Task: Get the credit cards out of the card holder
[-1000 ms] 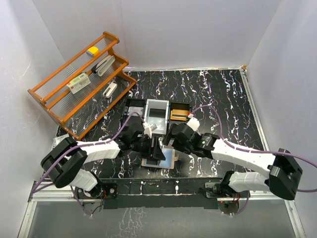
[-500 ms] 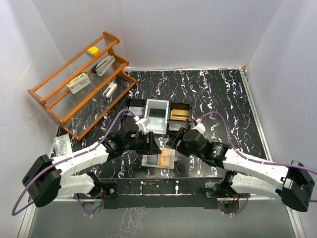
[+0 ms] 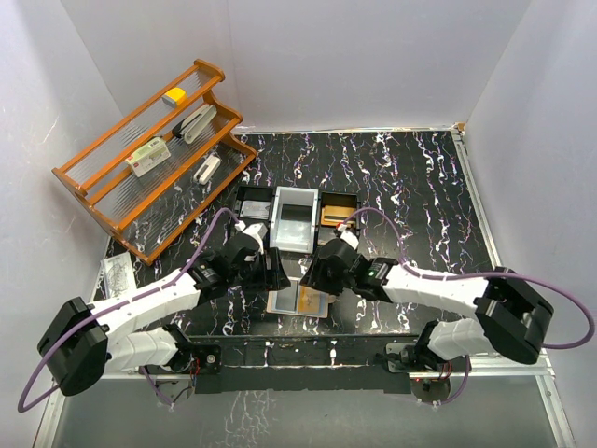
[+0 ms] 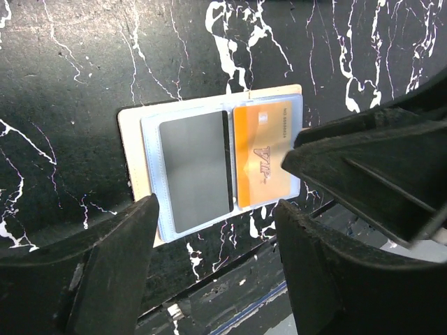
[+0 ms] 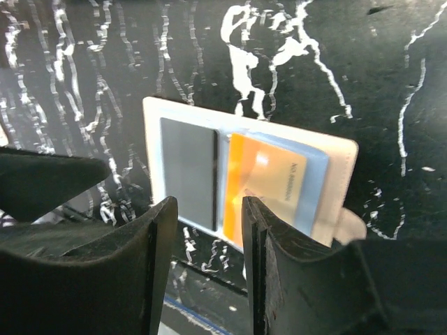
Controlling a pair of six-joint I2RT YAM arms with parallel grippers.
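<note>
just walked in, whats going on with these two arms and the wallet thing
Two robot arms are working on a card holder that lies open and flat near the front edge of the table. A grey card and an orange card sit in its inner slots. The left gripper and the right gripper both hang over it with jaws apart. Neither holds anything, so no card is out of it yet.

— What encloses it?
— Plain white walls (image 3: 373, 56) on three sides; evenly lit.
— And below?
— A black tabletop (image 3: 420, 177) veined white; an orange wooden rack (image 3: 131, 201) at its left rear.
</note>
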